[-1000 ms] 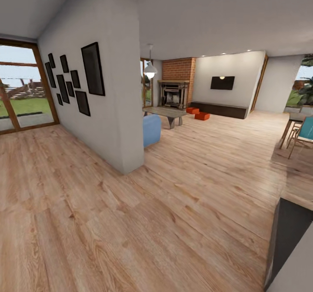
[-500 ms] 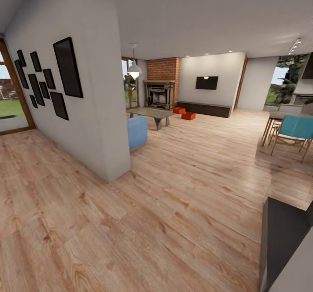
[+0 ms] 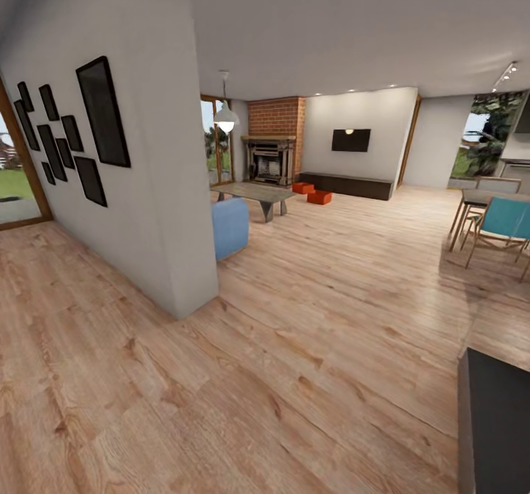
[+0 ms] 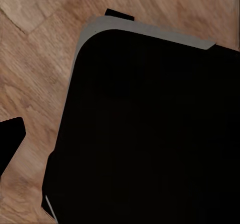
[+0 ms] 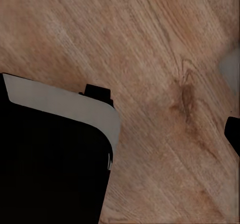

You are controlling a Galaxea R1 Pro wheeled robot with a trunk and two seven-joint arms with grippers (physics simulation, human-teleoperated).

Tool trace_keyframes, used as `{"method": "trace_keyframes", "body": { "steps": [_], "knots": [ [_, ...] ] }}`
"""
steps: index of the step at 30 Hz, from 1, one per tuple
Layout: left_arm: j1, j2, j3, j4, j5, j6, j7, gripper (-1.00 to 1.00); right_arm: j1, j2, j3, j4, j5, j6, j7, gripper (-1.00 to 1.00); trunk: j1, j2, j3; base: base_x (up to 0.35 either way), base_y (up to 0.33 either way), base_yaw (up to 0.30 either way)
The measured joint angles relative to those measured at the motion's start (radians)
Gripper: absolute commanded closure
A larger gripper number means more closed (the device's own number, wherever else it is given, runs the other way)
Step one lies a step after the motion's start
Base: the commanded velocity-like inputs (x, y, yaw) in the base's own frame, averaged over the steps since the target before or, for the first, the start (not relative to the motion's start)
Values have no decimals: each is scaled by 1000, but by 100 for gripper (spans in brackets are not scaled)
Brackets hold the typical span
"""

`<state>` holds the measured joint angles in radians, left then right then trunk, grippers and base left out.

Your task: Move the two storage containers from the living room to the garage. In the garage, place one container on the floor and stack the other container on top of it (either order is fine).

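Approach phase: robot is crossing the plank floor (image 3: 309, 347) toward the living room; the two storage containers (image 3: 311, 193) are sitting far ahead, between the fireplace (image 3: 269, 160) and the dark low cabinet (image 3: 346, 184). Next: driving closer. Wrist views are adding just floor and dark bodywork, probably the robot's base; can't tell either gripper's state.

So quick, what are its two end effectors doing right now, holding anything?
Left end effector: cannot be told; its wrist camera looks down at wood floor and the robot's dark base.
Right end effector: cannot be told either.

camera view panned slightly right
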<state>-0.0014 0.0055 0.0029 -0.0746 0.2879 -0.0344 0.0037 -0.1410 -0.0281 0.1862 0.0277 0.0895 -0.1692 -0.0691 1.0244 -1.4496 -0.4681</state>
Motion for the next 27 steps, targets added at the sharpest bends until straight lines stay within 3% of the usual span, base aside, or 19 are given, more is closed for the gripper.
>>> {"method": "trace_keyframes", "body": {
  "steps": [7, 27],
  "knots": [
    [0, 0, 0, 0, 5, 3, 0, -100, 0, 6, 0, 1, 2, 4, -3, -100, 0, 0, 0, 326, 0, -35],
    [0, -1, -1, 0, 5, 3, 0, -100, 0, 7, 2, 0, 3, 7, -4, -100, 0, 0, 0, 326, 0, -225]
  ]
}}
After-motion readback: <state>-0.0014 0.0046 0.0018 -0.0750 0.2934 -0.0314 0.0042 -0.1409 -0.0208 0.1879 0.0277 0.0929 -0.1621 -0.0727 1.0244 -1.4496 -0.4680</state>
